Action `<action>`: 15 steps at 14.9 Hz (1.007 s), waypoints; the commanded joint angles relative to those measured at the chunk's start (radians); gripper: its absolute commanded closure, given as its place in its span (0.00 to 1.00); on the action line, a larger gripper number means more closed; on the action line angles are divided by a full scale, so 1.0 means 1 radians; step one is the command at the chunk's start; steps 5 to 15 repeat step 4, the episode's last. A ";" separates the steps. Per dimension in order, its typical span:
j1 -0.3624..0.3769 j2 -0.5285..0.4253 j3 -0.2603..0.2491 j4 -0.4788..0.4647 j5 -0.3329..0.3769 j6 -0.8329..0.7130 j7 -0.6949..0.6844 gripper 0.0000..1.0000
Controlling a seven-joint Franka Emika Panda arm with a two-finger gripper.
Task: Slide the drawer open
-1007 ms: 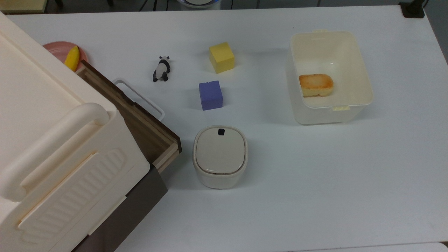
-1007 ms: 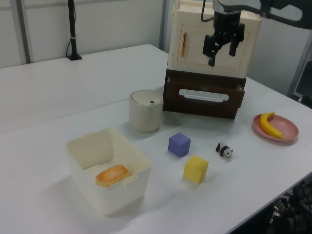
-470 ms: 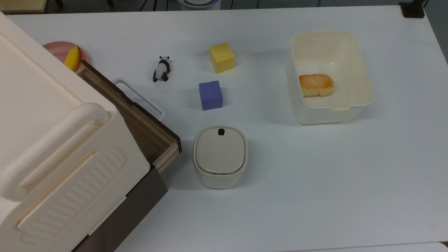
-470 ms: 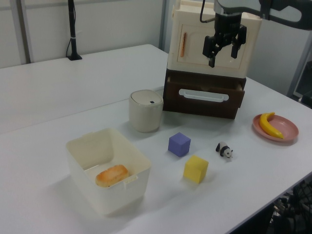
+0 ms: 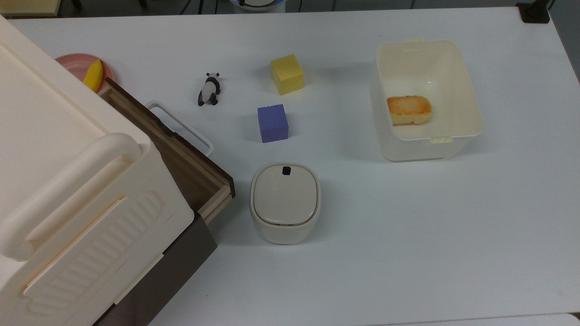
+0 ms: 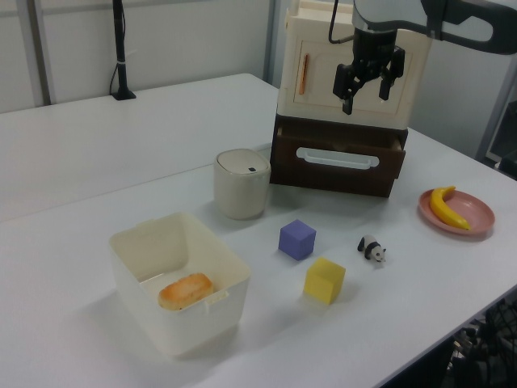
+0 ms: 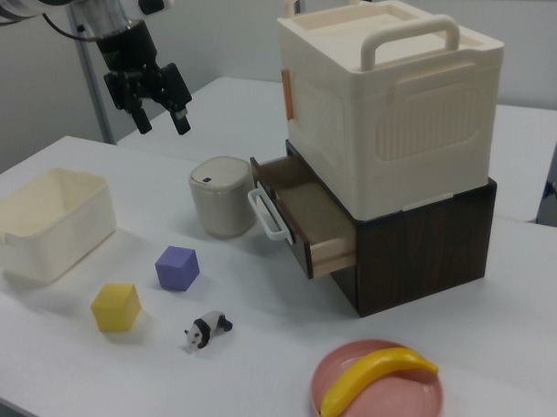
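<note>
Right view puts the drawer [image 7: 305,223] at frame centre, already pulled partway out of the dark cabinet base. Your tool [image 7: 158,102] hangs upper left, fingers spread, holding nothing. Judged rigid and light-running; hook the thin white loop handle [image 7: 268,215] mid-span.

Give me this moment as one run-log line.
drawer: partly slid out | handle: free, nothing on it | tool: open, raised in the air, apart from the drawer, holding nothing
</note>
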 commanded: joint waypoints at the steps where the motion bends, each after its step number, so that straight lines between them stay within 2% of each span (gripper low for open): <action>1: 0.006 -0.007 -0.002 -0.018 0.023 0.024 0.015 0.00; 15: 0.008 -0.003 -0.002 -0.015 0.026 0.022 0.021 0.00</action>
